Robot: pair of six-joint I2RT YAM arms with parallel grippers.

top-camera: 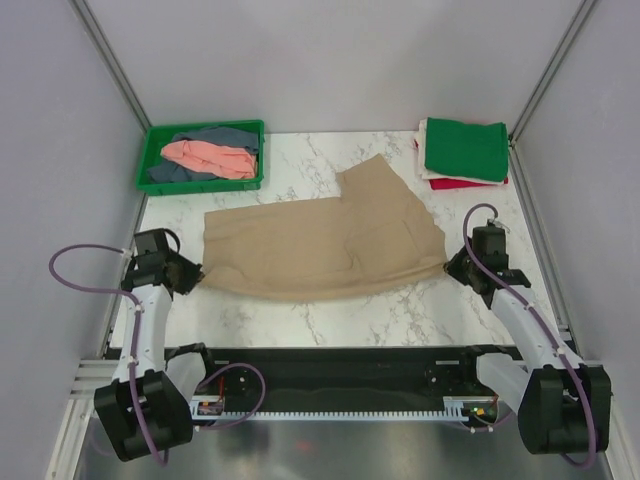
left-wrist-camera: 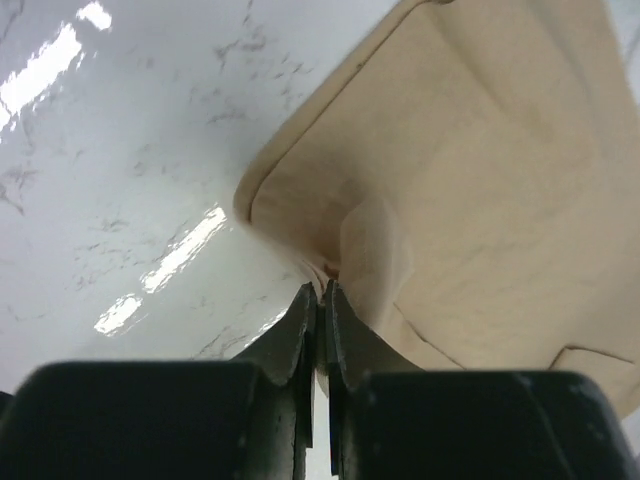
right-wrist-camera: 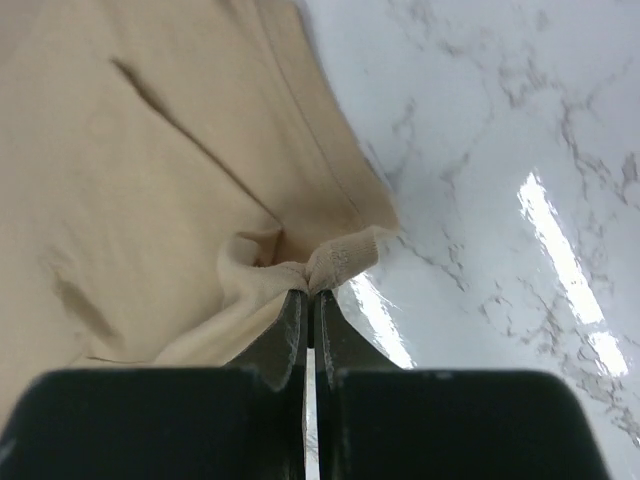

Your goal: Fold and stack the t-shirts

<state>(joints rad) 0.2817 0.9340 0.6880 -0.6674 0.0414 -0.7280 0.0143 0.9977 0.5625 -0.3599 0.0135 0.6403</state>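
Lying in green tray (top-camera: pixel 200 187), salmon shirt (top-camera: pixel 210 157) atop grey-blue shirt (top-camera: pixel 225 135)

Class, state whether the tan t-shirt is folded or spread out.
Spread out: the tan t-shirt lies wide and flat across the table, in no compact fold.

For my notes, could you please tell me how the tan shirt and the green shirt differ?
The tan shirt lies spread out centrally; the green shirt is folded at the far right. The left fingers and right fingers pinch the tan shirt's ends; the green shirt is unheld. The green shirt tops a red shirt; the tan shirt lies alone. Both are plain.
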